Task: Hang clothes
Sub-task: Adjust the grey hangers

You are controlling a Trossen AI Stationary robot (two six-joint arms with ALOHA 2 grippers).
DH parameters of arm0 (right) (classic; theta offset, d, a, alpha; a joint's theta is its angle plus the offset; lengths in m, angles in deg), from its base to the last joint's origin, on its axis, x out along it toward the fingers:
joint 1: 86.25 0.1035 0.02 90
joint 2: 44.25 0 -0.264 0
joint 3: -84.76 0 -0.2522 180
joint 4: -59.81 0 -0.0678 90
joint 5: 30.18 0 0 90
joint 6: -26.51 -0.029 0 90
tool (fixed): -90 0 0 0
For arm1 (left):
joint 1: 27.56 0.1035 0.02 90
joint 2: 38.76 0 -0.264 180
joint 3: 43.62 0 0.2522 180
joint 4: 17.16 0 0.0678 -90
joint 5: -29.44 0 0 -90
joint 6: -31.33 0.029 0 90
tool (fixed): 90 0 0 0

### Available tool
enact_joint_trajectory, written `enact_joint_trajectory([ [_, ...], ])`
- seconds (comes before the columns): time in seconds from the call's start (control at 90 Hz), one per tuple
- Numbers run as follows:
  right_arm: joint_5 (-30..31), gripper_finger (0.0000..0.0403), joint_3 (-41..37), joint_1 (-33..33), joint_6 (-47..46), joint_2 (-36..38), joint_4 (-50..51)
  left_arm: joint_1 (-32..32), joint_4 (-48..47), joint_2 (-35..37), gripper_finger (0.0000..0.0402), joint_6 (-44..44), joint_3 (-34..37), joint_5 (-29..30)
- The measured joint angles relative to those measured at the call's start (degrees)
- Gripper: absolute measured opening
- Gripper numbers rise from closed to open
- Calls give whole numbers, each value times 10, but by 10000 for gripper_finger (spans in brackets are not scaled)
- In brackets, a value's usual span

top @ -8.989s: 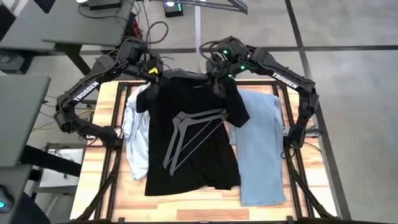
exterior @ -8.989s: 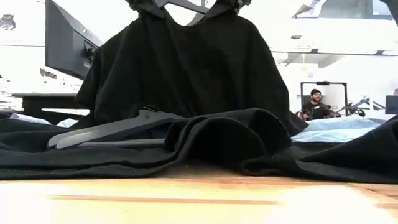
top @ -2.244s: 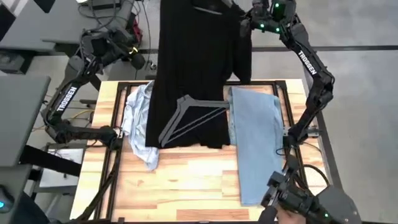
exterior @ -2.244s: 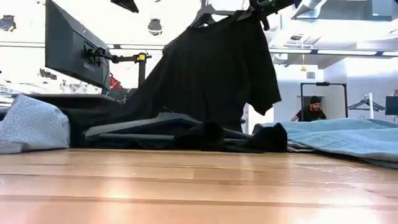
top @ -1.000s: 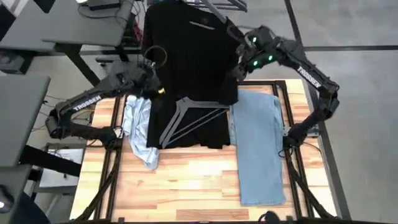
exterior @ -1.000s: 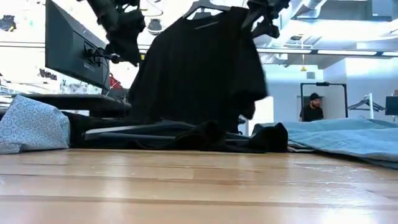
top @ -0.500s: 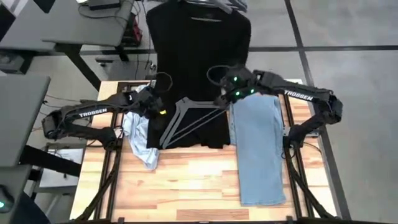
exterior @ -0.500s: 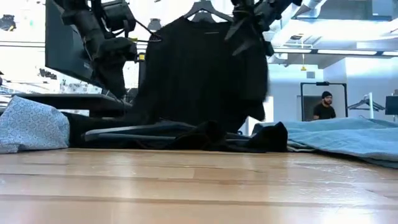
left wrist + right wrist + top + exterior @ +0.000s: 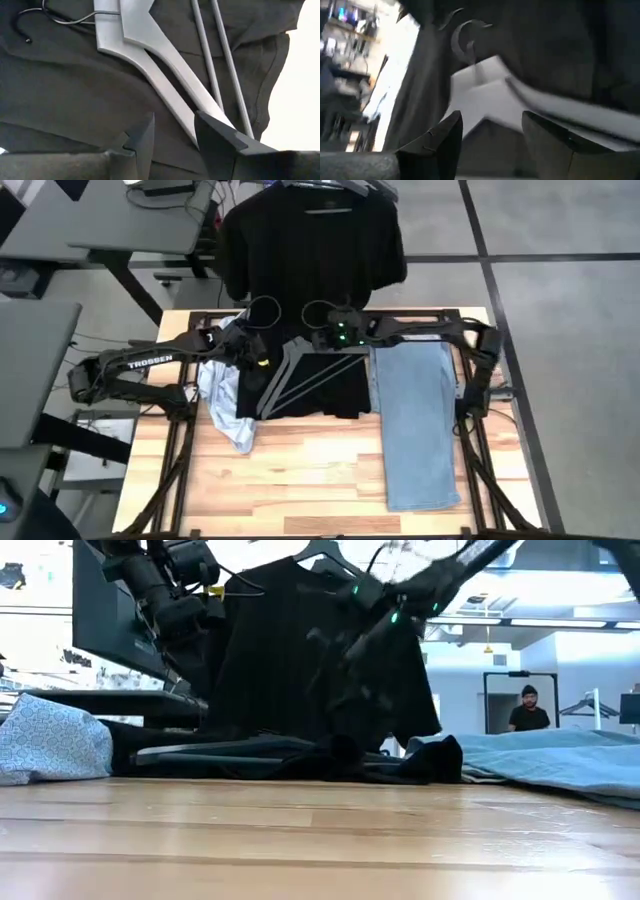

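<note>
The near half of the desk (image 9: 300, 490) is bare wood except on the right. On the desk lie the light blue jeans (image 9: 415, 420) flat on the right, a crumpled pale blue-white shirt (image 9: 222, 395) on the left, and between them a dark garment (image 9: 340, 385) with two grey hangers (image 9: 300, 370) stacked on it.

Both arms reach over those hangers. The left gripper (image 9: 172, 135) hovers just above the hangers' long arms, jaws parted and holding nothing. The right gripper (image 9: 490, 132) is at the hook end, jaws likewise spread and empty.

Beyond the desk's far edge the black t-shirt (image 9: 312, 245) hangs on a hanger from the rail (image 9: 355, 188), so one garment appears done.

The risk I see: the hangers overlap closely, so a pinch may lift both, or catch the cloth beneath and drag it. With both grippers crowding one spot, they could also knock each other.
</note>
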Motion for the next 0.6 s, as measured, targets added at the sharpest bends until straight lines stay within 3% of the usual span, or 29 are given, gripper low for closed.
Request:
enact_joint_trajectory([
  [0.344, -9, 191, 26, -2, -1, -63, 28, 0, 33, -50, 123, 13, 0, -1],
  [0.6, -10, 191, 27, 21, 54, -63, 125, 23, 31, -103, 123, 34, 0, 8],
])
